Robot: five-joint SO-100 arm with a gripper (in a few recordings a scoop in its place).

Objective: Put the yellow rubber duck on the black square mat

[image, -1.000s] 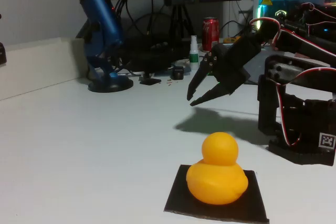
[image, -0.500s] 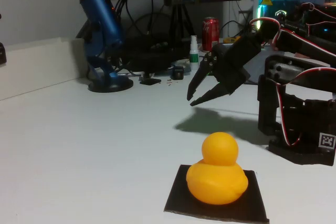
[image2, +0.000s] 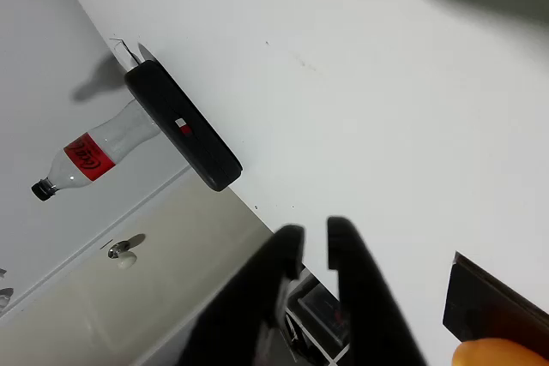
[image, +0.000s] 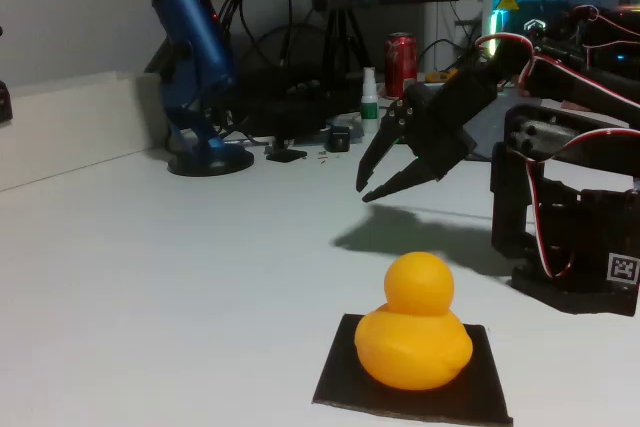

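The yellow rubber duck [image: 412,337] sits upright on the black square mat [image: 492,397] near the table's front edge in the fixed view. My gripper [image: 363,192] hangs in the air behind and above the duck, well apart from it, its black fingers a narrow gap apart with nothing between them. In the wrist view the gripper [image2: 315,227] points over bare white table. A corner of the mat [image2: 480,302] and a sliver of the duck [image2: 506,353] show at the lower right.
The arm's base [image: 570,237] stands at the right. A blue microphone [image: 195,57], a red can [image: 401,62] and a small bottle [image: 369,97] line the back. In the wrist view a black bar-shaped device [image2: 184,126] and a cola bottle [image2: 81,156] lie beyond.
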